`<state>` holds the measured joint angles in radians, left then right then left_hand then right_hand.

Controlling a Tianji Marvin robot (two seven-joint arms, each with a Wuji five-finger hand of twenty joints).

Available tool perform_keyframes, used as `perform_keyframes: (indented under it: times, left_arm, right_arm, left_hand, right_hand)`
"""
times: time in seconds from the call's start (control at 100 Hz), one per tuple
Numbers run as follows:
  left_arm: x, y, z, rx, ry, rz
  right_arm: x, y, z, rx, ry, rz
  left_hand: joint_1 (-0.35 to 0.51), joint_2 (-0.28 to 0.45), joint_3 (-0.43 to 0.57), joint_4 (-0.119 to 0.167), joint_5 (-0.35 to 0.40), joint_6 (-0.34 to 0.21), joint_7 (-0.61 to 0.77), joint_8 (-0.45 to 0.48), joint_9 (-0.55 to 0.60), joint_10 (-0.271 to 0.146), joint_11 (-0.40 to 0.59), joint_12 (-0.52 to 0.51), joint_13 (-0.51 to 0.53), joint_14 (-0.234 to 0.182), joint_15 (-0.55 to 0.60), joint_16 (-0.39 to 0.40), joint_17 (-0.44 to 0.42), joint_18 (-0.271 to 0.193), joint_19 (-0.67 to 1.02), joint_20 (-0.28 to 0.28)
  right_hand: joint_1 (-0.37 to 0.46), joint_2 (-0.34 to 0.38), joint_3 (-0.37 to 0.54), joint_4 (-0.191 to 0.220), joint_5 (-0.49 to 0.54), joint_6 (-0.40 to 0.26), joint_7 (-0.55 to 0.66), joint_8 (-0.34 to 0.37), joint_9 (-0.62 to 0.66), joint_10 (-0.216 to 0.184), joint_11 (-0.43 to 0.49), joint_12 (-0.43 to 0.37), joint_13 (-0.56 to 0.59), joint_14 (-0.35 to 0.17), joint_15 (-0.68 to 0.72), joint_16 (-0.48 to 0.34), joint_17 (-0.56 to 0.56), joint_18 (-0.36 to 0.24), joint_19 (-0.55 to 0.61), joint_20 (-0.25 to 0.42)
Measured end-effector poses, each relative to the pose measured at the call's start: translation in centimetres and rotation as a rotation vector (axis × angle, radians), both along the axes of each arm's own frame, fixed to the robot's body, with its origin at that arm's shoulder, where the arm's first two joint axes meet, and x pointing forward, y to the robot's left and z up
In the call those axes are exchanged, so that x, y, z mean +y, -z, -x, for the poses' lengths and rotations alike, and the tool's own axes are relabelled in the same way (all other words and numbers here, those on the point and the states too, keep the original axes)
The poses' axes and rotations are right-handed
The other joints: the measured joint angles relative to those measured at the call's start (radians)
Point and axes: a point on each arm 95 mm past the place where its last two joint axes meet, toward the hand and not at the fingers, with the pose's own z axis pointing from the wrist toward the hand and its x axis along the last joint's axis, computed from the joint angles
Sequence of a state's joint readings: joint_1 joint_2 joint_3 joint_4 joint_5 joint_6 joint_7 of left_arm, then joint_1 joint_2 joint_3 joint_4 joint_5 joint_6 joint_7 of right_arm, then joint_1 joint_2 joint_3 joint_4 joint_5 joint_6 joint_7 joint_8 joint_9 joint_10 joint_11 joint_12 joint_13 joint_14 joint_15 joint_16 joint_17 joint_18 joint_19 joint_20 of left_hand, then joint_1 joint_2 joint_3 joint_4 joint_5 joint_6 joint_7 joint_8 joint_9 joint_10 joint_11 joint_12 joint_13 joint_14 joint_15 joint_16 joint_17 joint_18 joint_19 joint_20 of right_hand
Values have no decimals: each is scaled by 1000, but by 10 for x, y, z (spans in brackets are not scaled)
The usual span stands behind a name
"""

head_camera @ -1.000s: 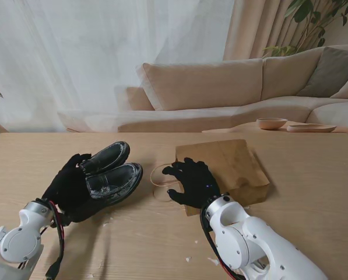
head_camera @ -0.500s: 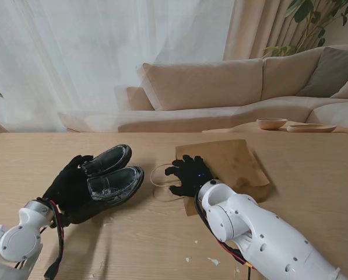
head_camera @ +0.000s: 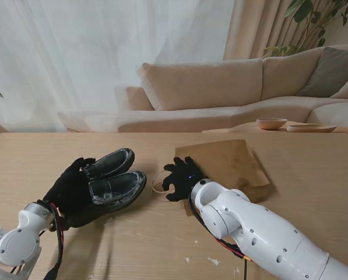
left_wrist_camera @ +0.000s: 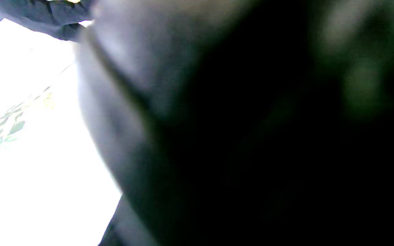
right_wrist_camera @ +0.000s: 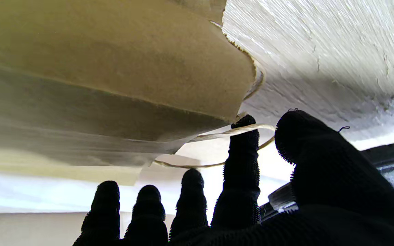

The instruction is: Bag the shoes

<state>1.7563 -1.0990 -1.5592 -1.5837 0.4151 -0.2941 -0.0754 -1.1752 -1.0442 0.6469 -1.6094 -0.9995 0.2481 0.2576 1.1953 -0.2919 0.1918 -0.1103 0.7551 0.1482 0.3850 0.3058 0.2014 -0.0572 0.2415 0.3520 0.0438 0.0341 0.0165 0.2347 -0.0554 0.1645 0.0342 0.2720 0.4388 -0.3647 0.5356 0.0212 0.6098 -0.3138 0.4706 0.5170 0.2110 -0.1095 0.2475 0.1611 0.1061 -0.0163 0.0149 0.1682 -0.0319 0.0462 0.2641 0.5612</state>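
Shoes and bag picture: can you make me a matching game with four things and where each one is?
Things:
1. Pair of scuffed black leather shoes
2. Flat brown paper bag
3. Beige looping cord handle
4. Pale wooden bowl

Places:
A. Lying on its side at the table's middle-right
B. Far off, beyond the table
C. In the black-gloved left hand
D. At the fingers of the black-gloved right hand

Pairs: 1-C, 2-A, 3-D, 4-B

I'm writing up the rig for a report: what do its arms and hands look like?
Both arms are glossy white, built of rounded, bulbous segments. The left arm has a grey disc on its joint, with red and black cables running alongside. The right arm shows thin red and black wiring underneath. The left hand and right hand wear black knitted five-finger gloves.
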Motion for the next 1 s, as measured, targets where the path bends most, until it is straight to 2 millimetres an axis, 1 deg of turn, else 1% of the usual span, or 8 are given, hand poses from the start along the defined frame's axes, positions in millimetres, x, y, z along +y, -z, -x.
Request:
perform_keyframes:
  times: [0.15, 0.23, 0.34, 0.54, 0.67, 0.73, 0.88, 1.0]
  left_arm:
    - [2, -1, 1, -6, 2, -4]
    - [3, -2, 1, -9, 2, -4]
    - [4, -2, 1, -12, 0, -4]
    - [4, -3, 2, -13, 0, -8]
    - [3, -2, 2, -14, 5, -27]
    - [3, -2, 2, -12, 6, -30]
    - [-2, 0, 2, 4, 12, -33]
    - [-10, 1, 4, 26, 30, -32]
  right_arm:
    - [3, 0, -2, -25, -18, 25]
    - [5, 1, -3, -46, -24, 15]
    - [6, 3, -5, -86, -25, -14]
    - [6, 3, -7, -129, -3, -83]
    - [2, 0, -7, -161, 24, -146]
    - [0, 0, -5, -160, 36, -168]
    - [-1, -8, 3, -146, 53, -229]
    - [1, -16, 8, -146, 56, -261]
  left_hand:
    - [0, 0, 0, 0, 0, 0, 0, 0, 0, 0, 0, 0, 0, 0, 0, 0, 0, 0, 0, 0]
    - [0, 0, 0, 0, 0, 0, 0, 0, 0, 0, 0, 0, 0, 0, 0, 0, 0, 0, 0, 0]
    - [0, 0, 0, 0, 0, 0, 0, 0, 0, 0, 0, 0, 0, 0, 0, 0, 0, 0, 0, 0]
    - [0, 0, 0, 0, 0, 0, 0, 0, 0, 0, 0, 0, 0, 0, 0, 0, 0, 0, 0, -2]
    - [0, 0, 0, 0, 0, 0, 0, 0, 0, 0, 0, 0, 0, 0, 0, 0, 0, 0, 0, -2]
    - [0, 0, 0, 0, 0, 0, 0, 0, 0, 0, 0, 0, 0, 0, 0, 0, 0, 0, 0, -2]
    - [0, 0, 0, 0, 0, 0, 0, 0, 0, 0, 0, 0, 0, 0, 0, 0, 0, 0, 0, -2]
    - [0, 0, 0, 0, 0, 0, 0, 0, 0, 0, 0, 0, 0, 0, 0, 0, 0, 0, 0, -2]
  right_hand:
    - [42, -144, 107, -61, 11, -49, 209, 26, 0, -4, 73, 38, 0, 0, -1, 0, -3, -11, 0, 0]
    - [37, -221, 248, -132, 10, -41, 330, 235, 0, -4, 150, 67, 0, 0, 11, 0, 7, -11, 0, 0]
    - [21, -271, 359, -174, 24, 75, 576, 580, 0, 15, 323, 134, 0, 0, 131, 16, 34, -11, 1, -18]
    - [2, -276, 407, -174, 213, 95, 787, 691, 72, 29, 526, 206, 26, 0, 441, 133, 84, -6, 16, -30]
    - [-63, -177, 383, -174, 318, 68, 814, 721, 164, 39, 545, 214, 50, 5, 501, 158, 107, 5, 19, -45]
    - [-85, -107, 328, -136, 351, 63, 811, 740, 182, 40, 548, 216, 51, 8, 498, 158, 109, 6, 21, -54]
    - [-55, 115, 144, -136, 376, 56, 724, 723, 193, 47, 539, 216, 60, 9, 485, 159, 109, 17, 24, -75]
    - [-20, 181, 96, -105, 378, 90, 695, 702, 214, 65, 523, 216, 60, 9, 480, 159, 109, 18, 27, -76]
